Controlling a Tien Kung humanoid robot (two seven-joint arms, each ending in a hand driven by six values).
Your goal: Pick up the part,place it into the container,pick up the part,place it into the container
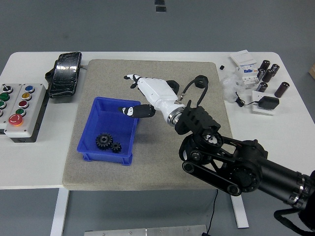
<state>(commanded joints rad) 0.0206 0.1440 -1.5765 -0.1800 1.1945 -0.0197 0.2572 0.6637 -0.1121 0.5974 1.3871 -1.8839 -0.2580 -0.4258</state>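
Observation:
A blue bin sits on the grey mat at the left. Two black gears lie in it, a larger gear and a smaller gear touching its right side. My right hand, white with black fingertips, hovers over the mat just above and right of the bin's far right corner. Its fingers are spread and hold nothing. The right arm comes in from the lower right. Two black nuts rest on the mat's far right part; the wrist cable and hand partly cover that area. The left arm is out of view.
A button box and a black pedal stand at the left of the table. Several dark cylinders, a white box, a plastic bag and a black adapter crowd the far right corner.

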